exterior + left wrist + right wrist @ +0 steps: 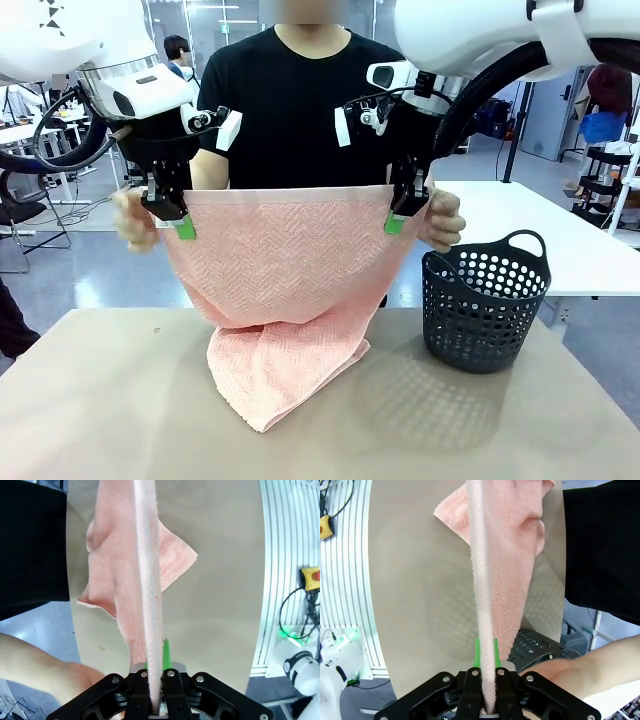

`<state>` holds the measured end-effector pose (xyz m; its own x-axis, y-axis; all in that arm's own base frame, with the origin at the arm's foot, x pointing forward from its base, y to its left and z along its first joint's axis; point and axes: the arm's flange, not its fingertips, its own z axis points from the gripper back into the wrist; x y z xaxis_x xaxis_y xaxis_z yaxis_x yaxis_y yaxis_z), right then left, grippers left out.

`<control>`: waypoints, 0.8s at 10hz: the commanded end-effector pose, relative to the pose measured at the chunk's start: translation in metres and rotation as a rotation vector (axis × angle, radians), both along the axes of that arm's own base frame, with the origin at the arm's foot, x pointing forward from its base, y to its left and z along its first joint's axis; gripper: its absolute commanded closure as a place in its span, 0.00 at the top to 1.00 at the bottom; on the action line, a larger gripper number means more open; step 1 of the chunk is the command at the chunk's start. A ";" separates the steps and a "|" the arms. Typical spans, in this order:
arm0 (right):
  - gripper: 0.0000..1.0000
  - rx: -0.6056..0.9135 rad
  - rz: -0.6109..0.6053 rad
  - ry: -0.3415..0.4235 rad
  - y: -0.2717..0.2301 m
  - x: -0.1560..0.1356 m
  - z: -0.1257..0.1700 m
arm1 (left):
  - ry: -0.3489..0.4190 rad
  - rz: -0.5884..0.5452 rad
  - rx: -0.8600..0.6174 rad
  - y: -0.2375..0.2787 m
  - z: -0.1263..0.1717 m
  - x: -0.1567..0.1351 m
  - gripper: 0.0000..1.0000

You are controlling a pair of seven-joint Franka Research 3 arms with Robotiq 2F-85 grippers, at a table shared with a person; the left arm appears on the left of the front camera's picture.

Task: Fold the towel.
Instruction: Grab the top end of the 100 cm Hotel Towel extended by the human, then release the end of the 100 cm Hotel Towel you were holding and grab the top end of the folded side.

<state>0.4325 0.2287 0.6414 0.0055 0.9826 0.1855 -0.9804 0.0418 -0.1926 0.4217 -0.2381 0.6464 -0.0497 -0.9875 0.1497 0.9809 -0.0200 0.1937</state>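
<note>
The salmon-pink towel hangs stretched above the table, its lower end bunched on the tabletop. My left gripper is shut on its top left corner, my right gripper shut on its top right corner. In the left wrist view the towel's edge runs up from between the green pads of the left gripper. The right wrist view shows the same towel edge pinched in the right gripper. The person's hands sit just outside both corners.
A dark perforated basket with handles stands on the table at the right, close to the towel. The person in a black shirt stands right behind the towel. A white table lies beyond at the right.
</note>
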 end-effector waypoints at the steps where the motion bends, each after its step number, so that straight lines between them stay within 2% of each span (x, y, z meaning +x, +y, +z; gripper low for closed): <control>1: 0.00 -0.001 0.005 -0.001 0.000 0.000 0.000 | -0.005 -0.012 0.000 0.002 0.002 0.002 0.00; 8: 0.00 -0.001 0.005 -0.001 0.000 0.000 0.000 | -0.005 -0.012 0.000 0.002 0.002 0.002 0.00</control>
<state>0.4324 0.2288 0.6413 0.0053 0.9826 0.1855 -0.9804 0.0417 -0.1926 0.4217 -0.2382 0.6464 -0.0499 -0.9875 0.1496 0.9809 -0.0202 0.1937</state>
